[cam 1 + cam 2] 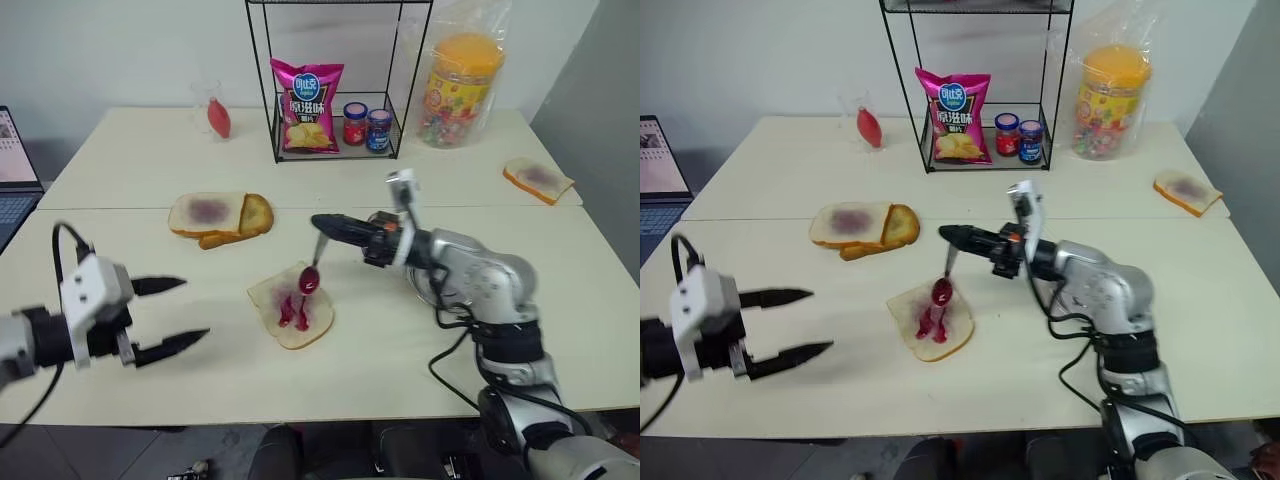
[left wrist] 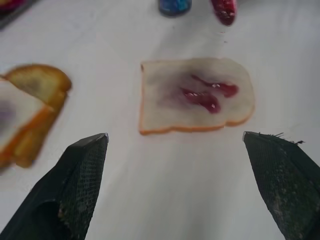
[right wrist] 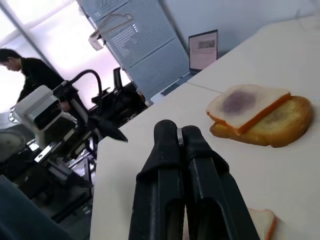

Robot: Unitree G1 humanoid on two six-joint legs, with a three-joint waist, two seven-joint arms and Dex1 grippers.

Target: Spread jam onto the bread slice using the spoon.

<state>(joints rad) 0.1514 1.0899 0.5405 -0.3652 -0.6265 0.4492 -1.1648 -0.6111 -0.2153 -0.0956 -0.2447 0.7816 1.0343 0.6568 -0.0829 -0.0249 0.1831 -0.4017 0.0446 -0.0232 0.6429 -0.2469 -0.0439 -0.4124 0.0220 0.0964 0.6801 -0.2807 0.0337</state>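
Observation:
The bread slice (image 1: 290, 312) lies flat at the middle front of the table, with red jam (image 1: 292, 312) smeared down its centre. Just above its far edge hangs the spoon (image 1: 312, 265), handle up, its bowl coated in jam. My right gripper (image 1: 322, 223) points left and is shut on the top of the spoon's handle. In the right wrist view its fingers (image 3: 167, 150) are pressed together. My left gripper (image 1: 192, 310) hovers to the left of the slice, open and empty. The left wrist view looks between its spread fingers (image 2: 85, 170) at the slice (image 2: 165, 107).
An overlapping slice and toasted piece (image 1: 220, 216) lie behind and left of the bread. At the back stands a wire rack (image 1: 262, 100) with a chip bag (image 1: 307, 105) and two lidded jars (image 1: 366, 125). A candy tub (image 1: 460, 90), a far-right slice (image 1: 538, 180) and a laptop (image 1: 15, 170) ring the table.

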